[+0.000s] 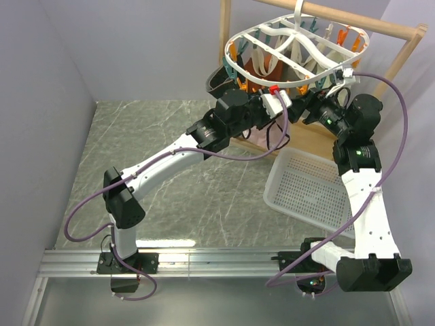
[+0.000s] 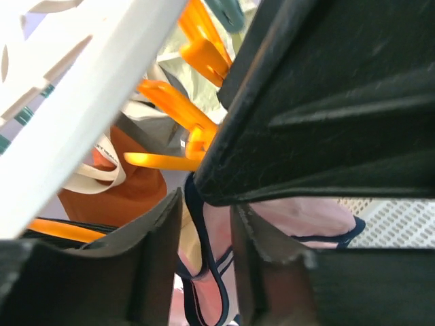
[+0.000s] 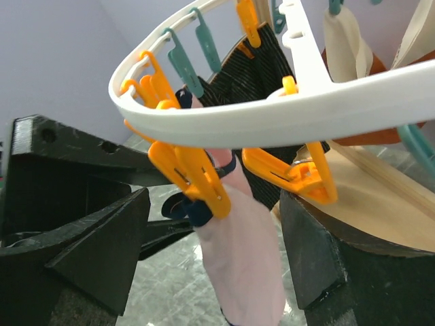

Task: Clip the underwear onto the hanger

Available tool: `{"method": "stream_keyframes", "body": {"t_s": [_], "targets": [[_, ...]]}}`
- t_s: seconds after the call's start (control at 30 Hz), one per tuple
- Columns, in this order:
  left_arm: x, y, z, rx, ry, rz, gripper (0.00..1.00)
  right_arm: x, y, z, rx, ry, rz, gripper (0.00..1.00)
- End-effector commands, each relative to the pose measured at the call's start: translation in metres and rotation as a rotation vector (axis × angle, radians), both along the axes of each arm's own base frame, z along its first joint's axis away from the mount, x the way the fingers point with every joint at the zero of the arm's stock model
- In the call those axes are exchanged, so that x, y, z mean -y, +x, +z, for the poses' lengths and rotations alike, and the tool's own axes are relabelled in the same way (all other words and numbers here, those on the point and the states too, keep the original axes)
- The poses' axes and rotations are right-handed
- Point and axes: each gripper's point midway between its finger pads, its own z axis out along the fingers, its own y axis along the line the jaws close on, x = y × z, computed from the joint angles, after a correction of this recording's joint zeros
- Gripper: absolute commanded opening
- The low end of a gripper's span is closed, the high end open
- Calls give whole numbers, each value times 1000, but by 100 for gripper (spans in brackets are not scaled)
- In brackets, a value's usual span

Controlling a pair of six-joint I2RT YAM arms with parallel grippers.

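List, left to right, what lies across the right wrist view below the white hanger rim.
Black finger → orange peg → underwear → second orange peg → other black finger.

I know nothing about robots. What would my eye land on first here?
First the big white oval clip hanger, which hangs from a wooden rack at the top of the overhead view. Under its rim dangles pale pink underwear, its navy-edged top at an orange peg. The left arm and the right arm both reach up beneath it.
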Motion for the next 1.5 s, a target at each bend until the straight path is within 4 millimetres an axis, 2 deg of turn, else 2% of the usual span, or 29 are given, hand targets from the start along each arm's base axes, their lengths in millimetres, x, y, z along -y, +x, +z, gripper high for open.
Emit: {"method": "stream_keyframes", "body": {"t_s": [0.0,0.2,0.47,0.67,0.77,0.87,0.9,0.97,1.0,1.07,1.1,1.17,1.2,1.27,1.3,1.4,1.47], "targets": [[-17,-17,35,30,-52,-23,41,-5,-19,23,59,-14,32,84],[-29,-26,28,1,-26,-20,57,-6,-31,16,42,-38,45,84],[-58,-52,6,-87,23,-31,90,-14,-54,-3,25,-87,125,85],[-90,-75,-14,-189,30,-26,100,-15,-72,-25,-11,-115,148,85],[-114,-78,-36,-283,31,16,99,-14,-81,-39,-32,-138,145,86],[-142,-69,-52,-382,27,89,99,-10,-87,-57,-62,-168,128,86],[-157,-59,-56,-441,-4,139,99,-9,-88,-61,-75,-174,122,86],[-176,-50,-68,-541,-32,227,99,-6,-92,-73,-110,-192,115,86],[-195,-37,-74,-592,-62,296,99,-3,-92,-77,-123,-199,95,86],[-213,-33,-87,-680,-79,359,99,1,-94,-90,-152,-224,80,87],[-232,-24,-98,-707,-89,413,99,5,-94,-95,-163,-236,57,87],[-251,-24,-96,-727,-136,427,99,10,-95,-109,-178,-272,41,87],[-272,-18,-106,-755,-155,479,99,12,-95,-114,-187,-282,28,88],[-290,-15,-111,-775,-165,524,99,20,-93,-133,-232,-308,-8,88],[-306,-13,-124,-811,-156,578,99,23,-92,-144,-263,-315,-23,88],[-337,-9,-153,-895,-123,698,99,30,-88,-166,-311,-343,-53,89],[-349,-8,-162,-898,-117,737,99,36,-84,-171,-311,-348,-91,90]]}}
